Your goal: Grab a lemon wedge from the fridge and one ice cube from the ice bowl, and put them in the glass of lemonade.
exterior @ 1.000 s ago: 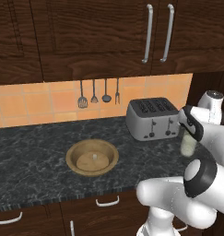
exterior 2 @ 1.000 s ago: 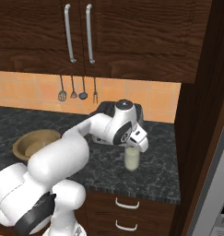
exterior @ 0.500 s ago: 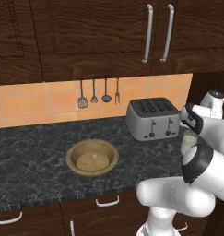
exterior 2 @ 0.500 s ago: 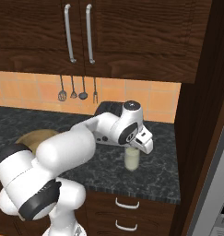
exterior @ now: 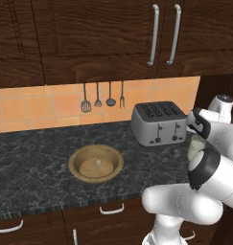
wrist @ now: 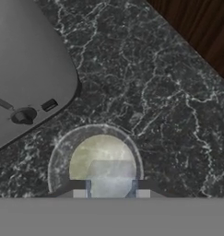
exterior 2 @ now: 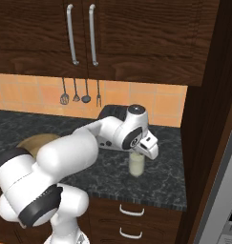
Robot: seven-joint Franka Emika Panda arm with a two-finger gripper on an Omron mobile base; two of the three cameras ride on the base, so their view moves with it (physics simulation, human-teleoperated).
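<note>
- Lemonade glass [wrist: 103, 161], a small clear tumbler of pale creamy-yellow liquid, stands on the dark marbled stone counter [exterior: 36, 158] just beside the silver four-slot toaster [exterior: 158, 122].
- Ice bowl [exterior: 96, 163], wide, shallow and of light brown wood, sits well apart to the left.
- End effector [wrist: 110, 190] hangs directly above the glass, fingers pinching a whitish translucent ice cube [wrist: 111, 177].

arm [exterior 2: 74, 152]: glossy white, rounded | joints: dark bands | base: white
</note>
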